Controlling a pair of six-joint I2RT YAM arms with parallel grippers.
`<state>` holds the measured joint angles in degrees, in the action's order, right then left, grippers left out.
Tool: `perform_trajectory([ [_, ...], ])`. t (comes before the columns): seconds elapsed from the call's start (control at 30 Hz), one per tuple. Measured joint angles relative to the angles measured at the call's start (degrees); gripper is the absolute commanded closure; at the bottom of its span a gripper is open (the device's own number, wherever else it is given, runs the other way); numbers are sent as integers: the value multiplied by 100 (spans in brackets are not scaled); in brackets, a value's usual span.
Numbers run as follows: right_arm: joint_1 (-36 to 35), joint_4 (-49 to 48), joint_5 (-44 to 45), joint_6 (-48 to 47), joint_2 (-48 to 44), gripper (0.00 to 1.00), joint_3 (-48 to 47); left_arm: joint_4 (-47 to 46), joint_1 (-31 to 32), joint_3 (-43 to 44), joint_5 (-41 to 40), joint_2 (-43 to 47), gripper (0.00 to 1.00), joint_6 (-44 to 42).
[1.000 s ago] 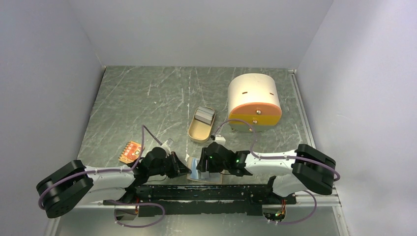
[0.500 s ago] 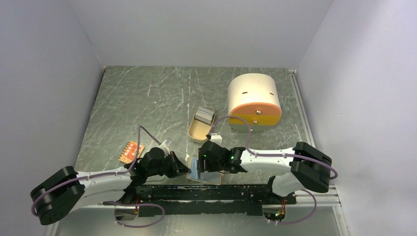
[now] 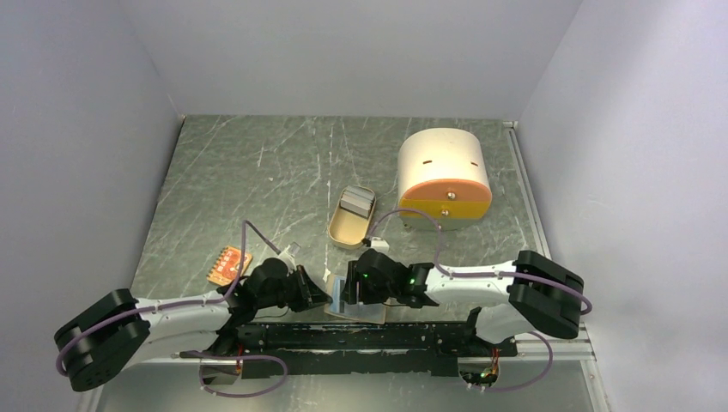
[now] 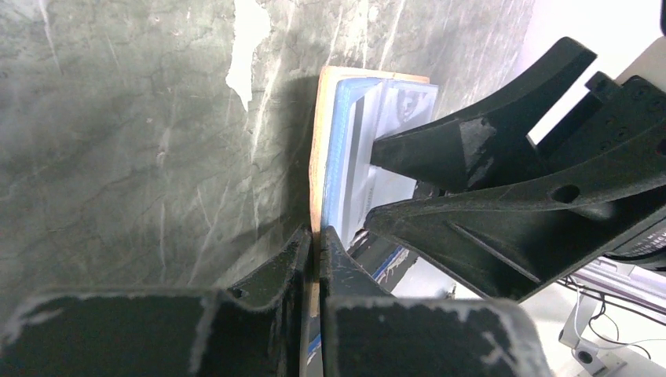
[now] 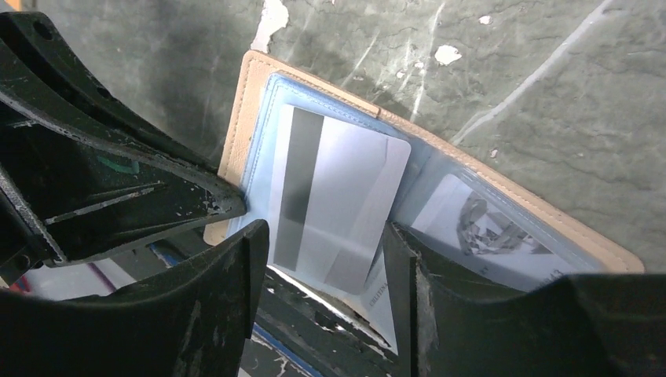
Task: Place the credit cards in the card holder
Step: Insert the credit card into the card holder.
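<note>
Left fingers (image 4: pixel 271 275) pinch the card holder (image 5: pixel 239 102) edge; right fingers (image 5: pixel 208 302) spread astride the striped card (image 5: pixel 338 196), print (image 5: pixel 479 224) unreadable

card holder (image 5: pixel 245 94) tan w/ lt blue sleeves; card (image 5: pixel 338 200) whitish-grey, dark grey stripe; table (image 3: pixel 257 167) dk grey-green marbled, white scratches; box (image 3: pixel 442 154) cream, orange front; small piece (image 3: pixel 228 265) orange-red, dotted
</note>
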<state>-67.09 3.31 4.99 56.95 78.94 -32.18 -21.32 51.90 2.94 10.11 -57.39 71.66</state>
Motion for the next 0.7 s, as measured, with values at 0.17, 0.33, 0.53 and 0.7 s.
perform_trajectory([
  [0.17,31,-710,-188,236,-33,43,330,48,0,-17,-2,162,91,20],
  [0.33,39,-1139,-225,361,-37,45,525,79,4,-118,-37,219,91,44],
  [0.53,83,-1484,-299,361,-15,48,664,177,59,-118,-114,188,91,39],
  [0.7,109,-1631,-402,396,55,53,673,435,120,-109,-203,385,91,37],
])
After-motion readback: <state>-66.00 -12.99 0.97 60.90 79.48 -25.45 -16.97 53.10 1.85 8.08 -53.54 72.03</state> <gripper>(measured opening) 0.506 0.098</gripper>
